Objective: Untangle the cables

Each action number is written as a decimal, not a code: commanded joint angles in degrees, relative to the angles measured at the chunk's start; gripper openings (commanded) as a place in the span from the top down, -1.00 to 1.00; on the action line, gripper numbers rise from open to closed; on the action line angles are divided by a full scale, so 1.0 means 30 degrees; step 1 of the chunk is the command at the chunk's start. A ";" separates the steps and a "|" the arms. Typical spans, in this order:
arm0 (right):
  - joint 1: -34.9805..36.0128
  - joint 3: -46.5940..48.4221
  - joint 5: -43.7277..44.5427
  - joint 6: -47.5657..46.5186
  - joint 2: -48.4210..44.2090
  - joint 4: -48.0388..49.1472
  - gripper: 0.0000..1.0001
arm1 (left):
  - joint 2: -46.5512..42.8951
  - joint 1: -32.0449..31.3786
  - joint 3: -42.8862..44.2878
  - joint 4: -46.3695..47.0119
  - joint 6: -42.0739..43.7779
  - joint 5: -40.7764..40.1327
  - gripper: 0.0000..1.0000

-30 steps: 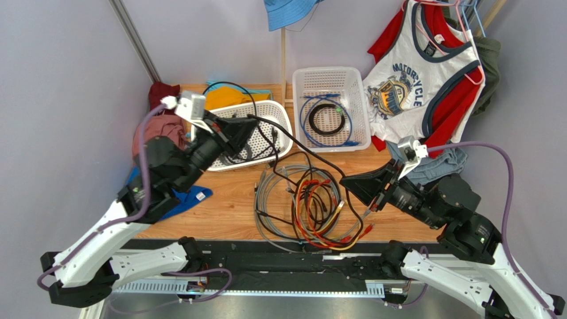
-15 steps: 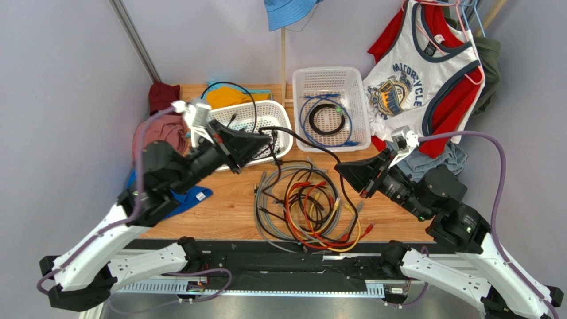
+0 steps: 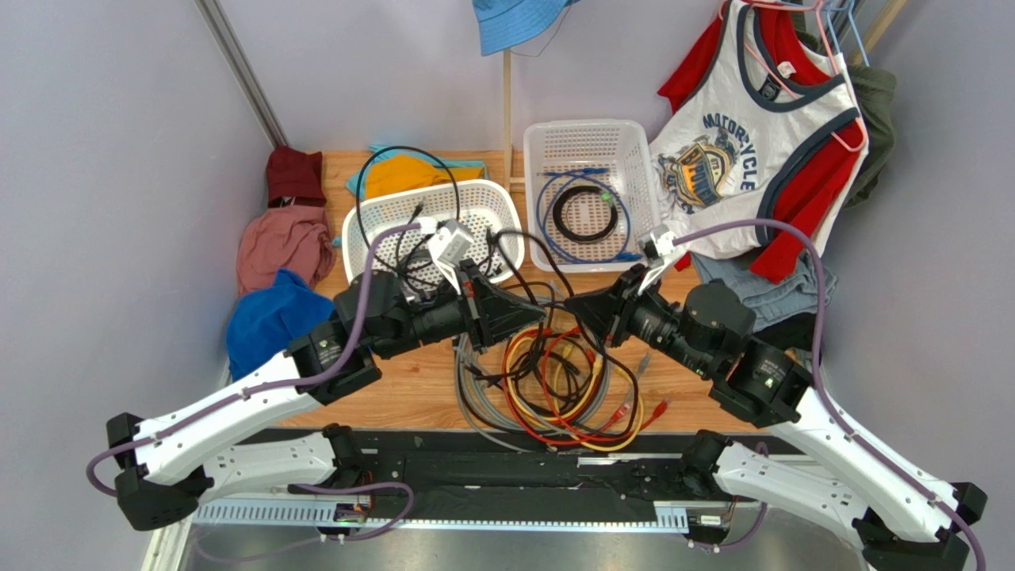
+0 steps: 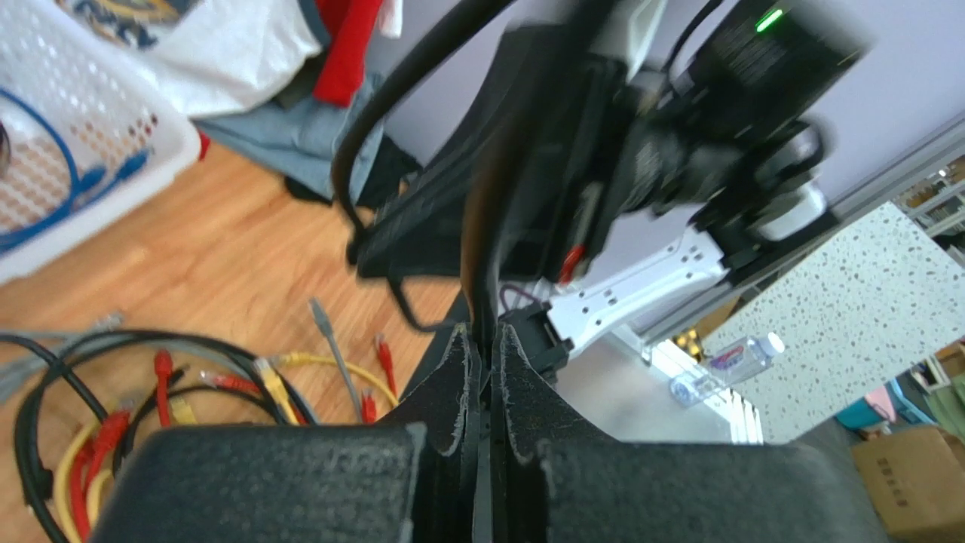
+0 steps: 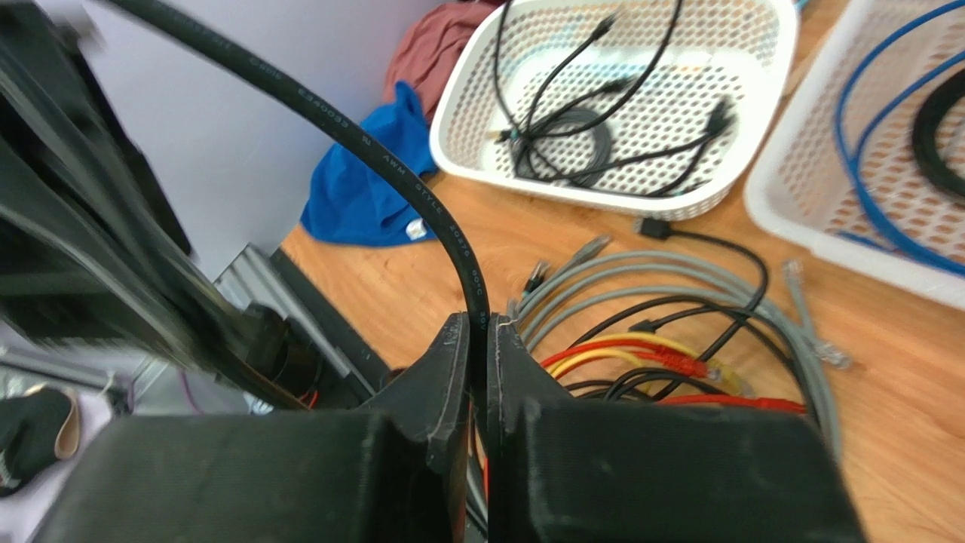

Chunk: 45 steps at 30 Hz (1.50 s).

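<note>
Cables (image 3: 548, 381): grey/red/yellow/black pile on surface (image 3: 411, 369) by near edge, loops still crossed. Both arms swung inward over last second. Left end effector (image 3: 533, 314) and right end effector (image 3: 580, 307) now nearly tip to tip above pile, each clamped tight on what looks like same black cable (image 5: 379, 153). Span between them now short; release likely next. Behind: white basket (image 3: 354, 232) with loose black cords.

You see grey, black, red, orange and yellow cables (image 3: 554, 381) on your wood-grain bench (image 3: 411, 383); the white perforated basket (image 3: 590, 125) holds a blue cord (image 3: 586, 258).
</note>
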 commanded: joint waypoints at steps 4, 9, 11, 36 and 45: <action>0.0124 -0.4663 -0.4621 0.1634 -0.1978 0.5354 0.51 | 0.0344 -0.0191 0.3308 -0.1480 0.1229 -0.1149 1.00; 0.0124 -0.6014 -0.5710 0.1812 -0.2505 0.6707 0.18 | 0.0990 -0.0191 0.3779 -0.1455 0.1171 -0.1649 1.00; 0.0124 -0.6219 -0.6062 0.1811 -0.2536 0.7264 0.10 | 0.1342 -0.0191 0.4043 -0.1513 0.1113 -0.1649 1.00; 0.0182 -0.6401 -0.3841 0.2136 -0.0011 1.1790 1.00 | 0.1935 -0.0191 0.5037 -0.2527 0.0699 -0.1584 0.87; 0.0182 0.5722 0.0499 -0.2551 0.0712 -0.0194 1.00 | -0.5443 -0.0162 0.0804 -0.3015 0.2461 -1.0143 -0.98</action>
